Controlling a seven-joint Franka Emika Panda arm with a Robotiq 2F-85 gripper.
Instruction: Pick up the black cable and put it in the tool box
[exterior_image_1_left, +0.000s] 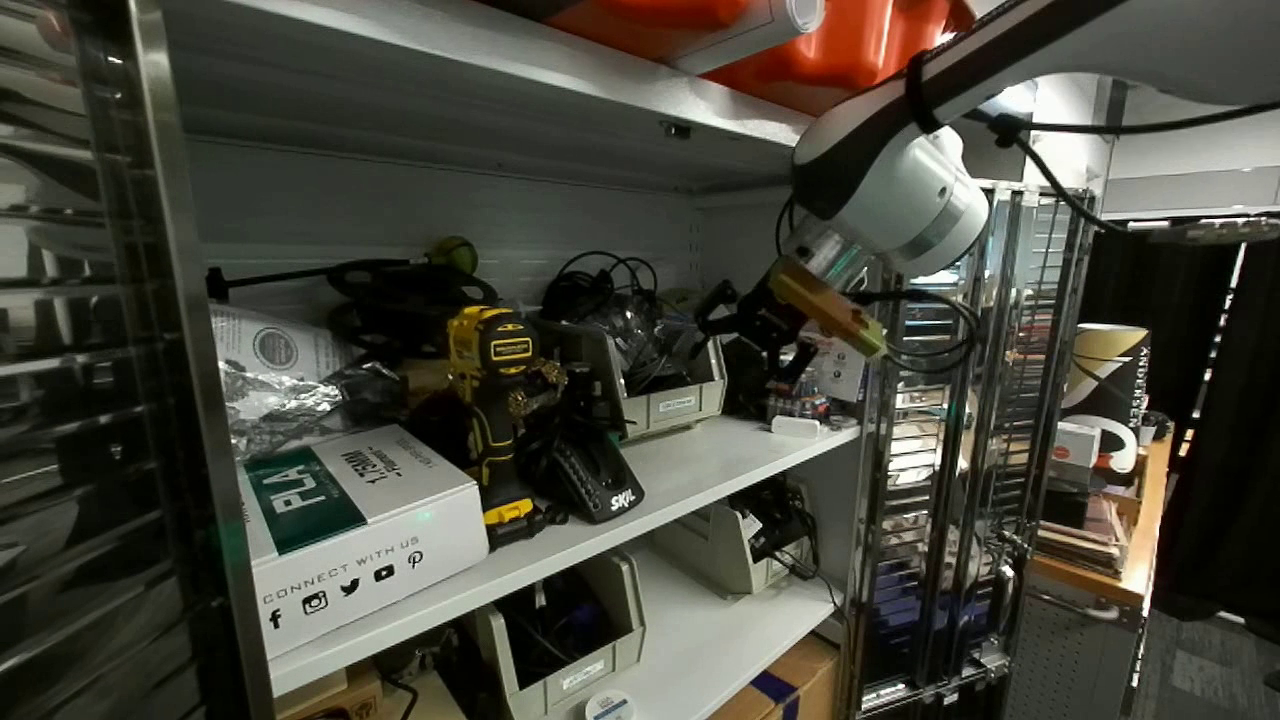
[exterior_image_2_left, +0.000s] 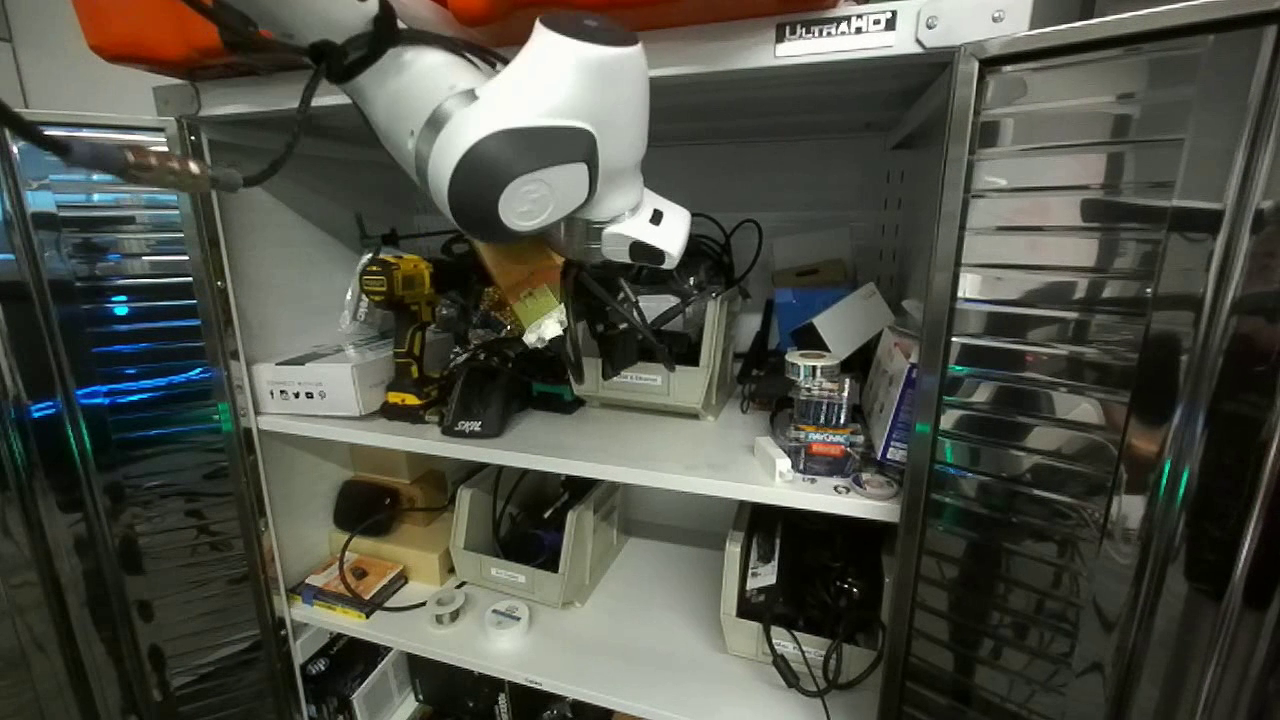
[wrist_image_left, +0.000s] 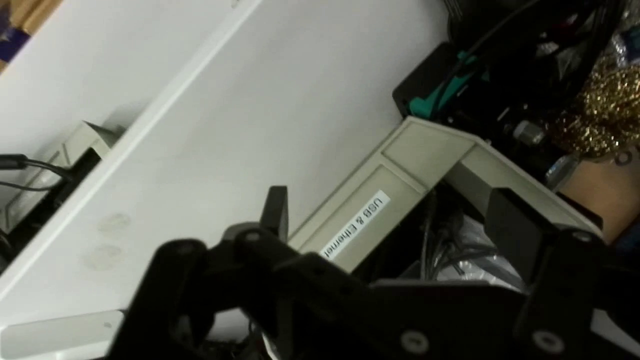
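My gripper (exterior_image_1_left: 740, 362) is open and empty. It hangs in front of and above a beige bin (exterior_image_1_left: 690, 408) labelled "USB & Ethernet" on the upper shelf. In the wrist view the bin (wrist_image_left: 425, 145) lies between and beyond the open fingers (wrist_image_left: 392, 220). Black cables (wrist_image_left: 442, 250) and clear plastic bags sit inside it. A black cable coil (exterior_image_1_left: 582, 292) sticks up at the back of this bin, also in an exterior view (exterior_image_2_left: 738, 245). Another black cable (exterior_image_2_left: 825, 675) hangs over a lower-shelf bin (exterior_image_2_left: 735, 600). I cannot tell which container is the tool box.
A yellow drill (exterior_image_1_left: 495, 400), a black SKIL charger (exterior_image_1_left: 590, 475) and a white PLA box (exterior_image_1_left: 400, 540) stand beside the bin. A battery pack (exterior_image_2_left: 825, 440) is on its other side. Another lower bin (exterior_image_2_left: 515, 575), the shelf above (exterior_image_1_left: 480, 50) and metal doors (exterior_image_2_left: 1080, 300) enclose the space.
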